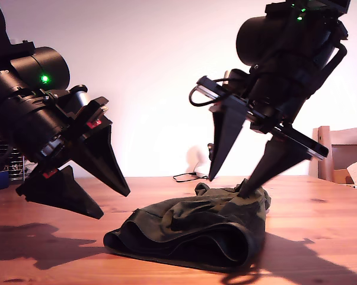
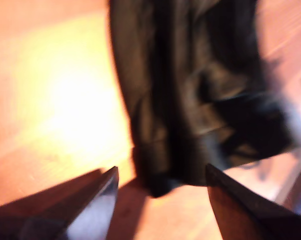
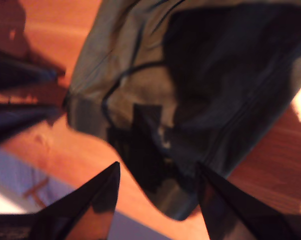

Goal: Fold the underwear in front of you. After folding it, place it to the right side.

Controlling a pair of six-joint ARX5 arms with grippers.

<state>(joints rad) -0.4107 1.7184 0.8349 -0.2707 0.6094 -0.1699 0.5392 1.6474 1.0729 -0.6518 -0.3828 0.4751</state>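
Blurring both wrist views, the underwear (image 1: 193,228) lies bunched below my spread first pincer (image 2: 160,187) and spread second pincer (image 3: 158,182)

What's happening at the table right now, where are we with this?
The underwear lies bunched and partly folded on the wooden table. My second gripper is open above the end of the garment at the exterior view's right, with one fingertip down on the cloth. My first gripper hangs open just off the garment's other end, above bare table, holding nothing. Neither gripper grasps the cloth.
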